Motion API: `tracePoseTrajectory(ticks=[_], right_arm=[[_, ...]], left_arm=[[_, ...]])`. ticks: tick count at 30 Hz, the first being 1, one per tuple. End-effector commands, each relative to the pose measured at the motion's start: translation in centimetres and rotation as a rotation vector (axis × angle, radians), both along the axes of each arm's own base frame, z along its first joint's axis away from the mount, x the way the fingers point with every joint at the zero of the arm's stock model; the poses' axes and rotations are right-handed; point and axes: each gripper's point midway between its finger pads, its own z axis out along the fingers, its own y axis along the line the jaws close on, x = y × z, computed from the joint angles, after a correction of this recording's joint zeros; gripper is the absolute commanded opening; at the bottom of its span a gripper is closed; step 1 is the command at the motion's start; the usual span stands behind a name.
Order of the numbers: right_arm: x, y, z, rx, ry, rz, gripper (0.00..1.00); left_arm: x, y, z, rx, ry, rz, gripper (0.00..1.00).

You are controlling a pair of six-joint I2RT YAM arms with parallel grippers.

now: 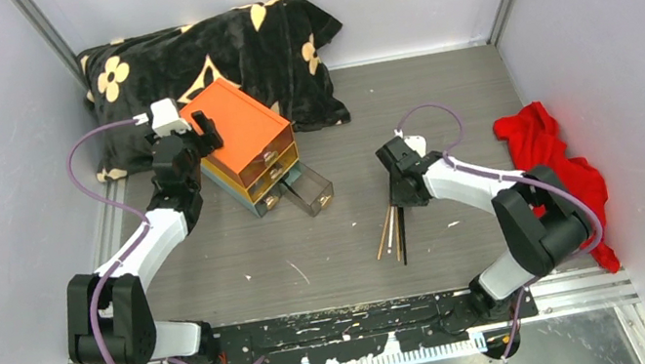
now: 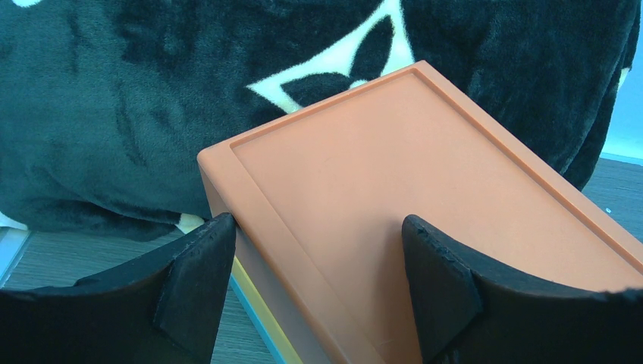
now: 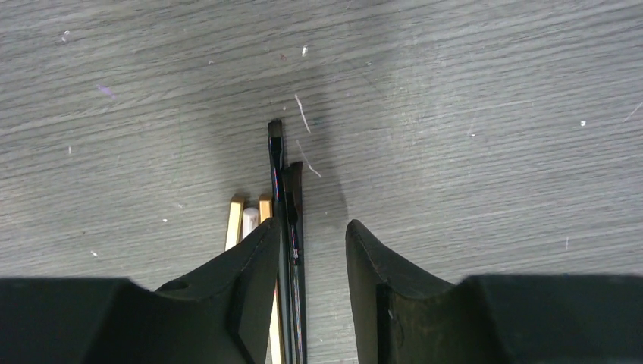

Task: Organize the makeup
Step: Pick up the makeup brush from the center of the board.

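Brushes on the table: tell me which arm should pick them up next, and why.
Right. The right gripper is already down over the brushes, its fingers straddling the black ones. The left gripper is across the table, braced on the orange-topped drawer box.

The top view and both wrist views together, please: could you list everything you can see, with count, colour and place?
Brushes: a small bundle, tan and black, exact count unclear, lying on the table under the right gripper.
Drawer box: one, orange top, stacked drawers, left of centre; its clear bottom drawer is pulled out.
Pillow: one, black with cream flowers, back left.
Cloth: one, red, right edge.
Table: one, grey wood grain.
Left gripper: black fingers astride the orange box's corner, one on its side and one on its top.
Right gripper: black fingers part open, over the black brushes.
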Motion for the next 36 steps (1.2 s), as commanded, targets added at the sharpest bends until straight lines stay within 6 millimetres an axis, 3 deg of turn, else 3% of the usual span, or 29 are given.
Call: tracePoseTrajectory(ticks=[1,20,29,32,36], right_arm=[[1.6,0.1,0.3,0.013,-0.046,-0.008,0.43],[2.0,-1.1,-1.3,-0.005,-0.020,-0.029,0.38],[1.6,-1.8,-1.8,-0.028,-0.011,-0.030,0.03],[1.5,-2.2,-1.5,-0.042,-0.026,-0.038,0.01],[1.8,-2.8,0.5,-0.066,-0.076,-0.042,0.01]], left_arm=[[-4.5,-2.8,-12.3,0.095,0.417,-0.193,0.77],[-4.6,-2.8,-12.3,0.096,0.417,-0.193,0.77],[-4.6,-2.8,-12.3,0.095,0.415,-0.192,0.77],[-4.6,-2.8,-12.2,0.096,0.415,-0.193,0.77],[-4.6,-2.8,-12.2,0.095,0.414,-0.192,0.77]])
